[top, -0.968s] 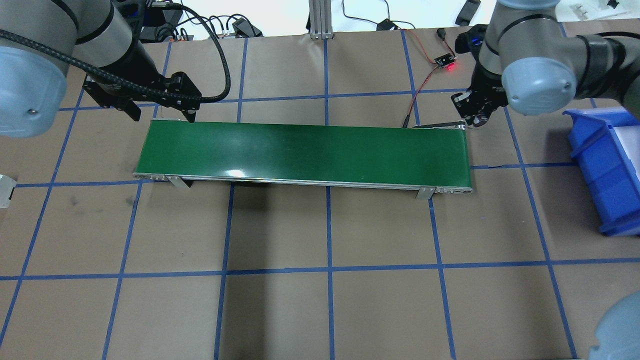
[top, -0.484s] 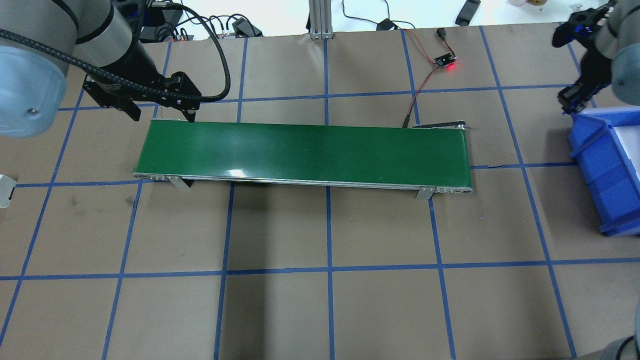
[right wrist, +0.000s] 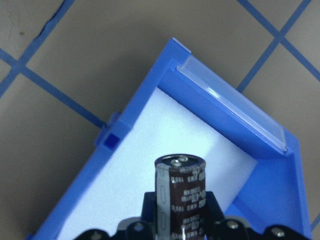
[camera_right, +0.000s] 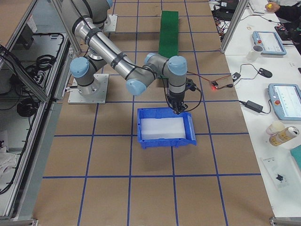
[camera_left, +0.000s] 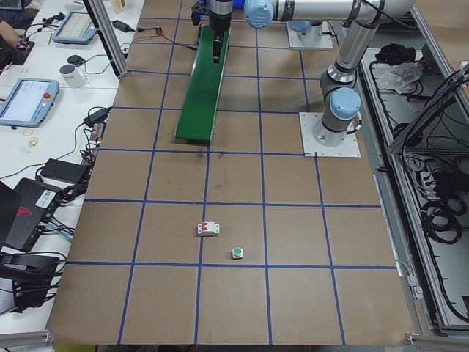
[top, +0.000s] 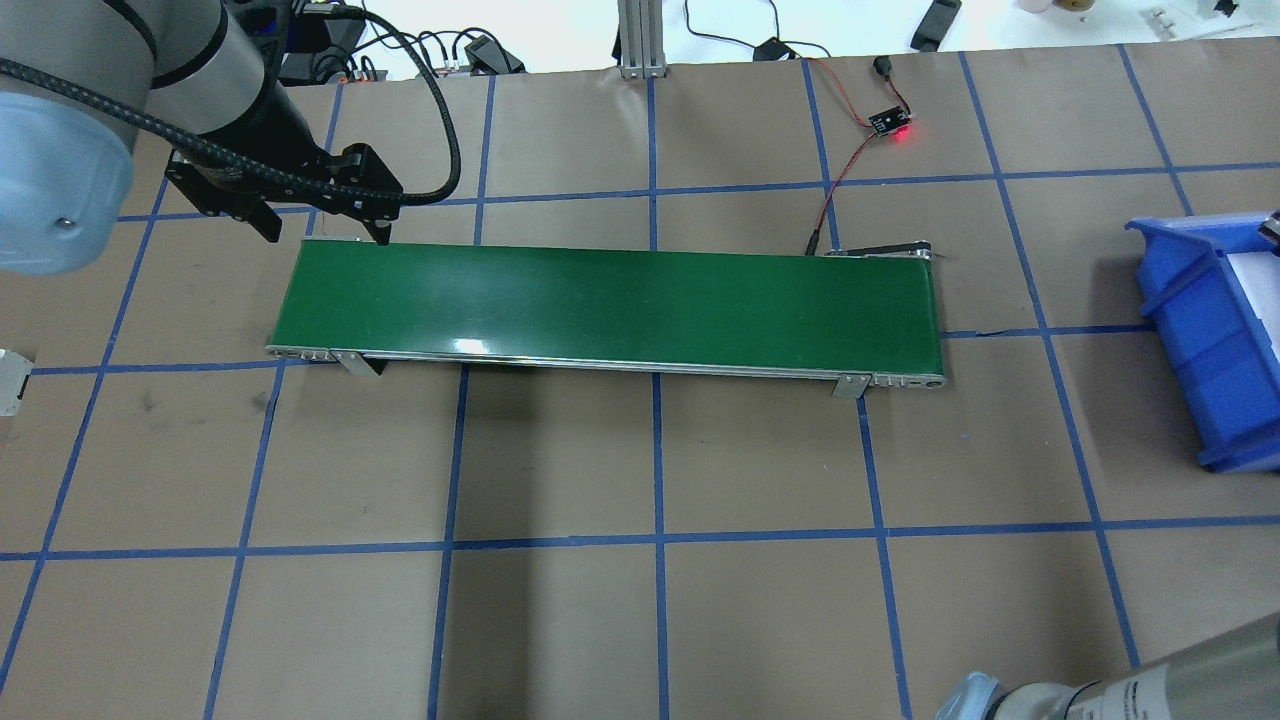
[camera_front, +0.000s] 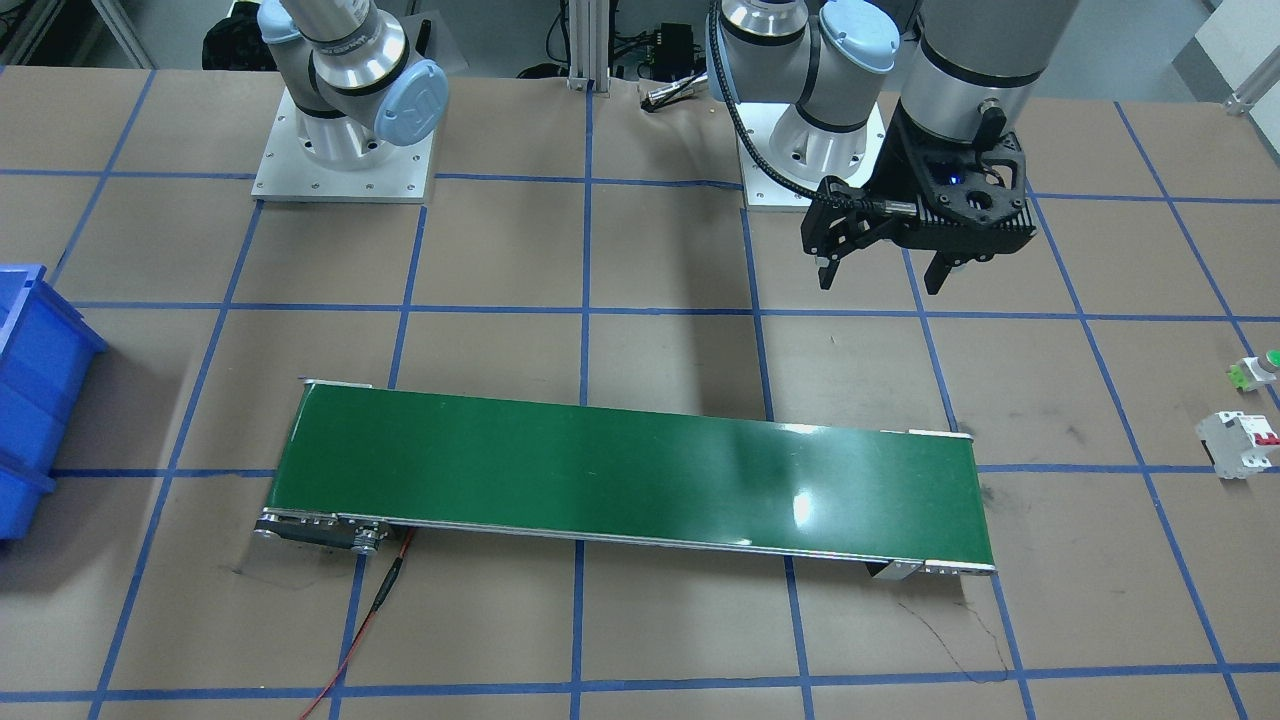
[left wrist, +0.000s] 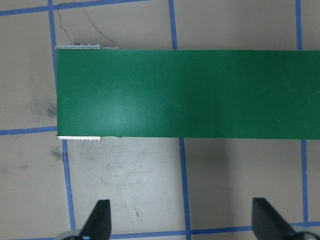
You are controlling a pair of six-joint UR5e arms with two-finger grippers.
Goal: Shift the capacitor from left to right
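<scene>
The capacitor (right wrist: 181, 192), a dark maroon cylinder with a silvery end and pale markings, stands held in my right gripper (camera_right: 178, 109). The gripper is shut on it and hangs over the near corner of the blue bin (right wrist: 127, 132), above its white foam liner. The bin also shows in the overhead view (top: 1195, 320) and in the right side view (camera_right: 164, 141). My left gripper (top: 325, 232) is open and empty, hovering just behind the left end of the green conveyor belt (top: 610, 305). It also shows in the front view (camera_front: 880, 282).
A white circuit breaker (camera_front: 1240, 445) and a green push button (camera_front: 1258, 372) lie on the table on my left. A small sensor board with a red light (top: 890, 125) and its wires sit behind the belt's right end.
My right arm has swung from the belt's right end rightwards to the blue bin, almost leaving the overhead view. My left arm has not moved.
</scene>
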